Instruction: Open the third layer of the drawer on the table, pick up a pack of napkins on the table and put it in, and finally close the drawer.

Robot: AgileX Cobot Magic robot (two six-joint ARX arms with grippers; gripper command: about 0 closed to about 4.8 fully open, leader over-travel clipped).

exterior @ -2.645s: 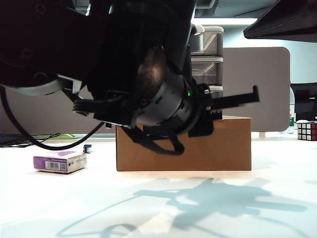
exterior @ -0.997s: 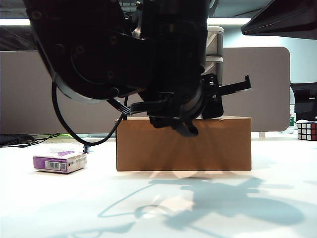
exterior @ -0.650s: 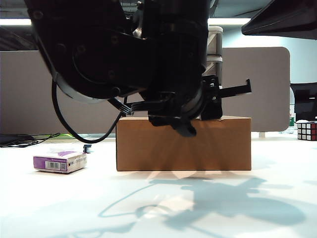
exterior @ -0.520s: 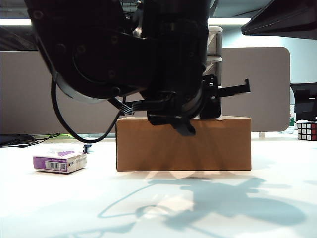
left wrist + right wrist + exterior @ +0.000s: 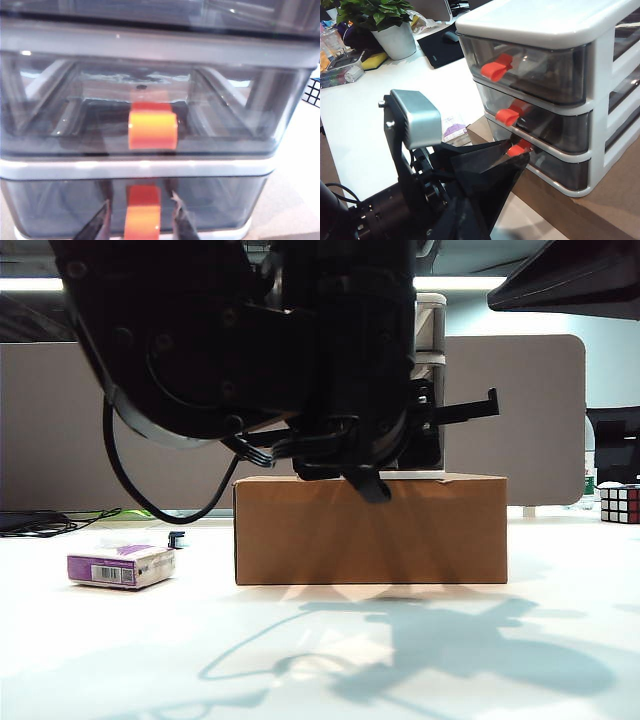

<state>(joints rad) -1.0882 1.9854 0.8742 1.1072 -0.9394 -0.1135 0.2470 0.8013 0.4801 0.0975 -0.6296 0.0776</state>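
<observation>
In the left wrist view, the left gripper point(image 5: 141, 225) is seen at the bottom centre, its two fingers spread and straddling, not yet pinching, the red-orange handle point(image 5: 142, 216) of the third layer point(image 5: 220, 205). That tab juts straight toward the gripper, so an outward pull is judged next. The drawer point(image 5: 580, 100) stands on the cardboard box point(image 5: 370, 530), centre. The pack of napkins point(image 5: 120, 566) lies flat, long axis sideways, lower left. The right gripper is seen at the upper right.
</observation>
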